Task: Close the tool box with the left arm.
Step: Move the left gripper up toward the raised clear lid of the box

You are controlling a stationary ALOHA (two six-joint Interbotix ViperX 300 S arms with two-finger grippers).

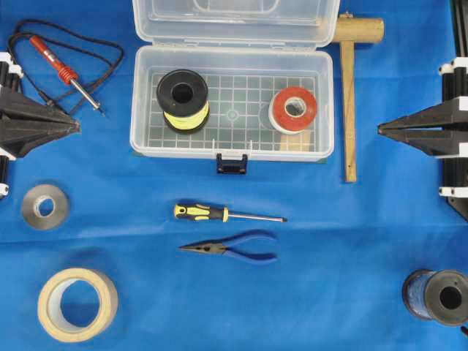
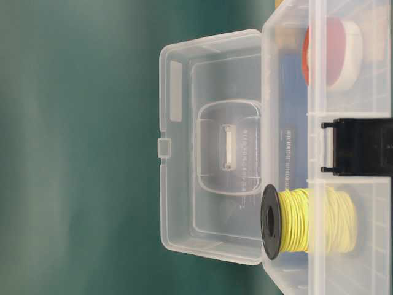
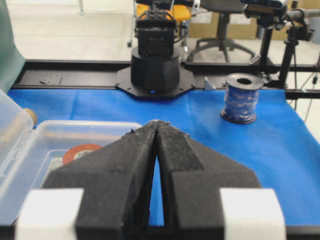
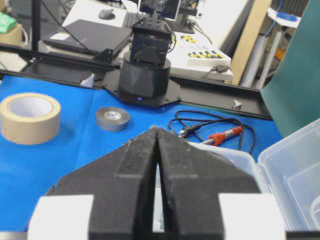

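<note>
The clear plastic tool box (image 1: pixel 143 139) lies open at the top middle of the blue mat. Its lid (image 1: pixel 234 22) is tipped back behind it, and the black latch (image 1: pixel 231 163) hangs at the front. Inside are a yellow wire spool (image 1: pixel 183 99) and a red-and-white tape roll (image 1: pixel 292 110). The table-level view shows the lid (image 2: pixel 209 147) standing open, with the latch (image 2: pixel 359 147). My left gripper (image 1: pixel 73 128) is shut and empty, left of the box (image 3: pixel 30 145). My right gripper (image 1: pixel 384 130) is shut and empty, right of the box (image 4: pixel 295 165).
A wooden mallet (image 1: pixel 349 95) lies right of the box and a red soldering iron (image 1: pixel 62 69) with its cord lies left. In front lie a screwdriver (image 1: pixel 219 213), blue pliers (image 1: pixel 234 247), a grey tape roll (image 1: pixel 45 207), masking tape (image 1: pixel 77 303) and a blue wire spool (image 1: pixel 439 296).
</note>
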